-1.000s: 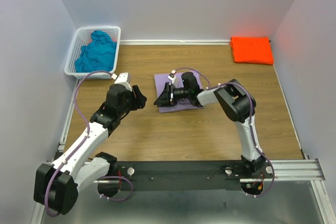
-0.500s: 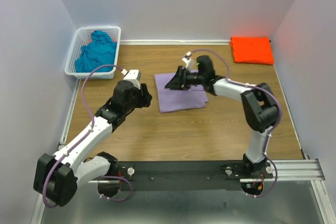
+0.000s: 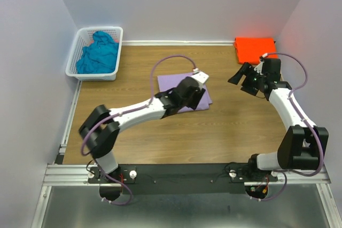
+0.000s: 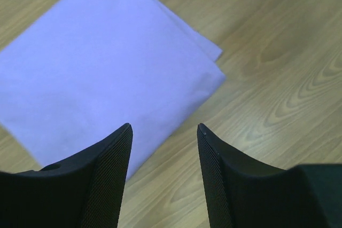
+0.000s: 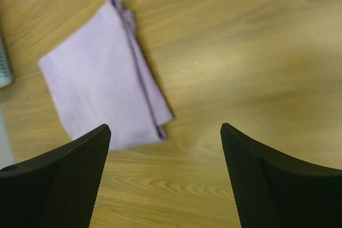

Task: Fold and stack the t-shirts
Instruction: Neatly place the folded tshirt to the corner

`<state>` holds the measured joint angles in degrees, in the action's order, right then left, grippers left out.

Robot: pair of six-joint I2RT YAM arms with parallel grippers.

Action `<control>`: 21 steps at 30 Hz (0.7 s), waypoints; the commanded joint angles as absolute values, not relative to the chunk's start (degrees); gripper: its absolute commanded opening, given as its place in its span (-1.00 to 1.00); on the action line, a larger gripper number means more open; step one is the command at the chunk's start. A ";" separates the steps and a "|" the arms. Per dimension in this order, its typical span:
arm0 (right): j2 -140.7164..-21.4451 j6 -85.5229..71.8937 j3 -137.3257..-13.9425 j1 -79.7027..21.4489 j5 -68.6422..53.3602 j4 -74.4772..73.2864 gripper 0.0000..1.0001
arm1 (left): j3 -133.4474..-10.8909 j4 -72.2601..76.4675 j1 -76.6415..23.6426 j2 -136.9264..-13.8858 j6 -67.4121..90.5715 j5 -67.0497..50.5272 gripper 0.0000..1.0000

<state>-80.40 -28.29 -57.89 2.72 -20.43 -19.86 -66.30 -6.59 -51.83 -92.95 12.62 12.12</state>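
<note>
The lavender t-shirt (image 3: pixel 173 85) lies folded into a flat rectangle at the table's middle. It fills the upper left of the left wrist view (image 4: pixel 107 62) and shows again in the right wrist view (image 5: pixel 101 89). My left gripper (image 3: pixel 196 95) hovers over its near right corner, open, with the shirt's edge and some wood between its fingertips (image 4: pixel 163 132). My right gripper (image 3: pixel 239 77) hangs wide open over bare wood to the right of that shirt (image 5: pixel 165 132), holding nothing. The orange t-shirt (image 3: pixel 256 50) lies folded at the back right corner. The teal t-shirt (image 3: pixel 99 52) is crumpled in the basket.
A white lattice basket (image 3: pixel 91 75) stands at the back left against the wall. Walls close in the table on the left, back and right. The left arm (image 3: pixel 139 113) stretches diagonally across the table's near middle.
The left arm swung right, over the lavender shirt's near right corner. The right gripper left that shirt, moved right toward the orange shirt and opened wider.
</note>
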 commanded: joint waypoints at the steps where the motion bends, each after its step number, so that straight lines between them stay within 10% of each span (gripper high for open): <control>1: -77.00 -25.93 -56.34 3.78 -10.64 -33.48 0.83 | -75.39 -10.00 -56.76 -102.97 6.43 17.31 0.17; 21: -70.49 -26.10 -49.48 3.96 -8.00 -38.58 0.89 | -93.16 -16.26 -60.65 -124.63 -1.41 18.28 -0.03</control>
